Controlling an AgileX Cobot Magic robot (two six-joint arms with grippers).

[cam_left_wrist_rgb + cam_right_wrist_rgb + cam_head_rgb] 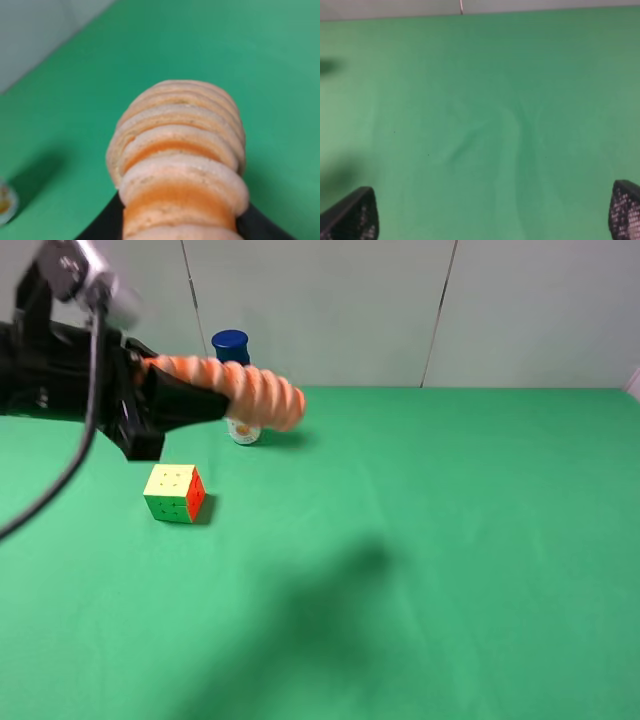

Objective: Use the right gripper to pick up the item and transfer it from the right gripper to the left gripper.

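The item (pixel 250 390), an orange-pink ribbed roll, is held in the air at the back left, above the green table (pixel 450 540). My left gripper (pixel 205 402) is shut on one end of it, and the rest sticks out to the right. In the left wrist view the item (pixel 180 165) fills the middle, with a black finger (pixel 102 225) on either side. My right gripper (pixel 495 215) is open and empty over bare green cloth, its two fingertips (pixel 355 215) far apart. The right arm is out of the high view.
A multicoloured puzzle cube (pixel 175 493) lies on the table below the left gripper. A white bottle (pixel 243 430) with a blue cap (pixel 230 344) stands behind the item near the back wall. A broad soft shadow (pixel 330 620) falls on the middle front of the table.
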